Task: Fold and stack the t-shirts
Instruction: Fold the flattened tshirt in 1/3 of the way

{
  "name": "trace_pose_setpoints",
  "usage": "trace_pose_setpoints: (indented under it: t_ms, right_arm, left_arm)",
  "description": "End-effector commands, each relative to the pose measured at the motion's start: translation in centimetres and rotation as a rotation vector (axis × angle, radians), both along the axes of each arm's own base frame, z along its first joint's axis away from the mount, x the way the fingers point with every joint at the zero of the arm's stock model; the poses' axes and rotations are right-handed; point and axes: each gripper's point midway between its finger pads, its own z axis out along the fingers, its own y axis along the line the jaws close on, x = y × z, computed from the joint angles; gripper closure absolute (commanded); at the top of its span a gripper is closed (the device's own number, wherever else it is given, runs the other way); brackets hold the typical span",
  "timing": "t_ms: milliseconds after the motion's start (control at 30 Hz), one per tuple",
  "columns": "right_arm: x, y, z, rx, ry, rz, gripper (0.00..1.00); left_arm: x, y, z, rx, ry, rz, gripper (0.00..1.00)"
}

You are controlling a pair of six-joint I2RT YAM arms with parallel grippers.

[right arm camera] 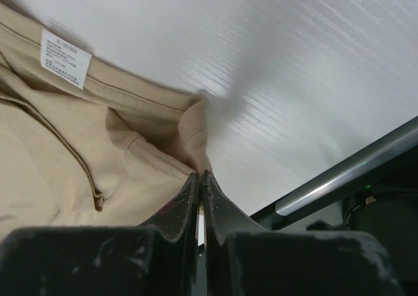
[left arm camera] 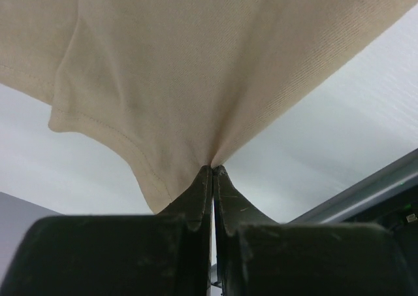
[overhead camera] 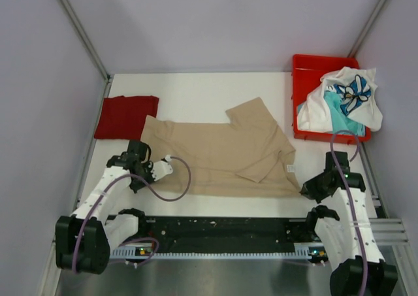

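Observation:
The tan t-shirt (overhead camera: pixel 219 152) lies spread across the middle of the white table, one sleeve folded over its right part. My left gripper (overhead camera: pixel 140 153) is shut on the tan shirt's left edge; in the left wrist view (left arm camera: pixel 213 168) the cloth (left arm camera: pixel 196 67) fans up from the pinched tips. My right gripper (overhead camera: pixel 307 190) is shut on the shirt's near right corner, seen in the right wrist view (right arm camera: pixel 199 174) beside the white label (right arm camera: pixel 65 58). A folded dark red t-shirt (overhead camera: pixel 126 116) lies at the back left. A white t-shirt with blue print (overhead camera: pixel 349 97) and a teal one (overhead camera: pixel 341 118) are heaped in the red bin.
The red plastic bin (overhead camera: pixel 302 70) stands at the back right. A black rail (overhead camera: pixel 222 234) runs along the near table edge between the arm bases. A metal frame edge (right arm camera: pixel 339 178) shows near the right gripper. Grey walls enclose the table.

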Motion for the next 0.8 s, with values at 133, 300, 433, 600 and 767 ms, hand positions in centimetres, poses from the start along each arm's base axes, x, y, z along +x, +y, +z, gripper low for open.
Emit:
trace_pose_setpoints:
  t_ms: [133, 300, 433, 600, 767]
  right_arm:
    - [-0.1, -1.7, 1.3, -0.077, -0.018, -0.126, 1.0]
    - [-0.1, -2.4, 1.2, -0.111, -0.007, -0.158, 0.46]
    - [0.4, -3.1, 2.5, -0.152, -0.04, -0.144, 0.33]
    - [3.6, -4.0, 7.5, -0.248, -0.218, 0.029, 0.39]
    - [8.5, 3.0, 10.7, -0.123, -0.457, 0.445, 0.64]
  left_arm:
    - [-1.0, 1.1, 0.5, 0.061, 0.056, -0.004, 1.0]
    - [-1.6, 1.2, 0.4, 0.068, 0.1, -0.008, 0.61]
    - [-0.8, 1.2, 0.9, 0.071, 0.081, 0.006, 0.35]
    - [3.4, -0.3, 4.2, -0.01, -0.05, 0.065, 0.33]
    - [6.6, -6.0, 8.9, -0.296, -0.119, 0.043, 0.34]
